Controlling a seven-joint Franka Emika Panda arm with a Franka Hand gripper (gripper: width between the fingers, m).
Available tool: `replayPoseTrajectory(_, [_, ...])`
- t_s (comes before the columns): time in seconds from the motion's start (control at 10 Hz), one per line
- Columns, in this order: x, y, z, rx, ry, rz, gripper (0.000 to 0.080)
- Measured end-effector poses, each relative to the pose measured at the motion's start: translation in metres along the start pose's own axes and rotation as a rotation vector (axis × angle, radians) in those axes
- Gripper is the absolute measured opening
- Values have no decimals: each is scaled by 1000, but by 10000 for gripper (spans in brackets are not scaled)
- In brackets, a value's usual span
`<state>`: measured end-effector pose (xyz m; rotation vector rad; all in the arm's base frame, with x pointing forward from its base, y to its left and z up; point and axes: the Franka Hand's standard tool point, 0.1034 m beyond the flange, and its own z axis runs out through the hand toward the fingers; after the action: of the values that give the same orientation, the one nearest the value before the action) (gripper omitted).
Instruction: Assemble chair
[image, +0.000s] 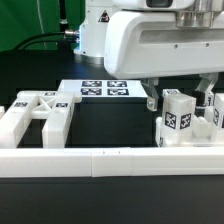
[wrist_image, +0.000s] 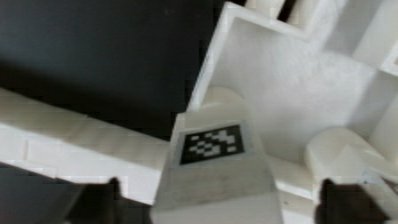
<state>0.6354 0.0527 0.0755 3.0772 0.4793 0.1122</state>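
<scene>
2 views are catalogued. Exterior view: 1 white arm (image: 140, 40) is seen over the black table (image: 115, 122), with its gripper (image: 184, 98) lowered at the exterior view's right over a cluster of chair pieces. 1 tagged post (image: 178, 113) stands upright there on a white slab (image: 190, 137), and a second post (image: 214, 108) stands just beside it, nearer the exterior view's right edge. 1 X-braced frame (image: 40, 116) lies flat at the exterior view's left, well apart from that cluster. The marker board (image: 105, 88) lies behind, between the 2 groups. 1 long low border wall (image: 100, 160) runs across the front, with the frame and the slab close behind it. Wrist view: the tagged post (wrist_image: 214, 150) is shown from above, its square tag facing the camera, placed between the 2 dark fingers (wrist_image: 98, 203) of the gripper (wrist_image: 217, 203). A gap is visible on each side of the post, so the jaws are recorded as parted around it and not gripping. The slab (wrist_image: 285, 80) lies beyond the post, the rounded second post (wrist_image: 356, 152) is just beside it, and the border wall (wrist_image: 71, 135) crosses on a diagonal.
</scene>
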Motion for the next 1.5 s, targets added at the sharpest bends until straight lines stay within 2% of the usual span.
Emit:
replayPoseTrajectory(0.1, [0, 0, 0, 0, 1, 12, 390])
replayPoseTrajectory(0.2, [0, 0, 0, 0, 1, 28, 286])
replayPoseTrajectory(0.6, [0, 1, 0, 4, 1, 211, 286])
replayPoseTrajectory(1.0, [-1, 5, 1, 11, 11, 554, 287])
replayPoseTrajectory(1.3, [-5, 7, 0, -1, -9, 669, 288])
replayPoseTrajectory(1.4, [-5, 7, 1, -2, -10, 669, 380])
replayPoseTrajectory(1.5, [-5, 7, 0, -1, -9, 666, 521])
